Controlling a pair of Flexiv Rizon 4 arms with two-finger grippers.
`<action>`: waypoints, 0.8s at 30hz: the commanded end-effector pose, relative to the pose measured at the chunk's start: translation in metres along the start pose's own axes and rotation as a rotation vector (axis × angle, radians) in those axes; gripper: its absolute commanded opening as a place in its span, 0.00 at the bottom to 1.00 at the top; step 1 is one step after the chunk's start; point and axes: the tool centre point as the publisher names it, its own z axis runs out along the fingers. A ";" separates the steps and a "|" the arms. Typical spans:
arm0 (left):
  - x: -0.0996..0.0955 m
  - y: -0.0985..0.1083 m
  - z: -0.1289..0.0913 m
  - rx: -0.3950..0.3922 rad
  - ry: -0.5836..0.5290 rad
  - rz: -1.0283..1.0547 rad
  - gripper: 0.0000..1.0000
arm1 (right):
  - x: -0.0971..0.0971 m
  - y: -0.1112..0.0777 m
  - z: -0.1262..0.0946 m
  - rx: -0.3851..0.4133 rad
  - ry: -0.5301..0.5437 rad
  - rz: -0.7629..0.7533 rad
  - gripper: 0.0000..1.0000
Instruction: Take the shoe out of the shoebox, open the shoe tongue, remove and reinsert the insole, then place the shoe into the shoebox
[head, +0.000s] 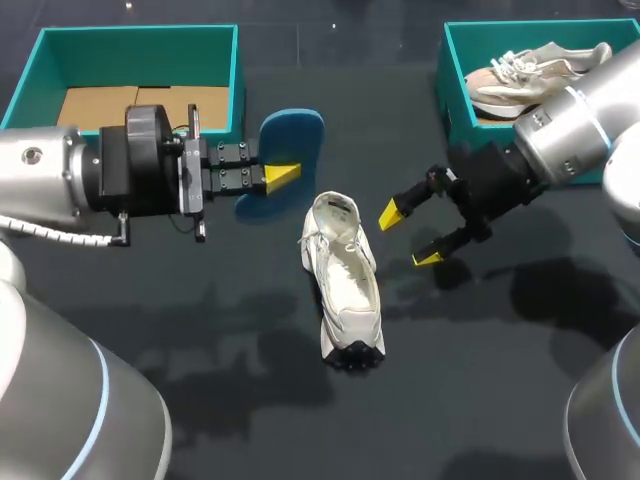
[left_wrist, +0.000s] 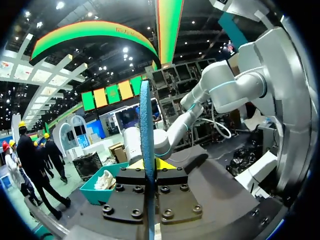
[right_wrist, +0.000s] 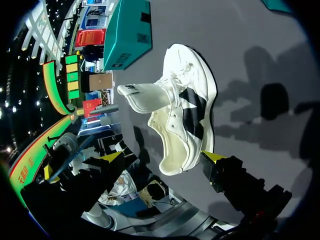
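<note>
A white shoe (head: 345, 285) lies on the dark table, toe away from me, with its tongue (right_wrist: 142, 97) pulled up and its inside (right_wrist: 172, 142) bare. My left gripper (head: 283, 176) hovers left of and beyond the shoe, shut on a blue insole (head: 292, 145). In the left wrist view the insole (left_wrist: 146, 145) stands edge-on between the yellow tips. My right gripper (head: 411, 236) hangs open just right of the shoe, nothing between its fingers. In the right wrist view the right gripper (right_wrist: 162, 157) hangs beside the shoe without touching it.
A teal shoebox (head: 35, 60) with a cardboard liner stands at the back left. Another teal box (head: 455, 75) at the back right holds a second pale shoe (head: 535, 75). My right arm partly covers that box's front corner.
</note>
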 end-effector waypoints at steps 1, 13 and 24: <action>-0.009 0.004 0.008 -0.029 0.065 0.147 0.00 | 0.003 0.002 -0.004 0.005 0.015 0.006 1.00; -0.020 0.046 0.019 -0.032 -0.007 0.554 0.00 | 0.016 0.001 -0.022 0.060 0.141 0.050 1.00; -0.020 0.055 0.019 -0.032 -0.037 0.720 0.00 | 0.024 -0.002 -0.024 0.015 0.213 0.080 1.00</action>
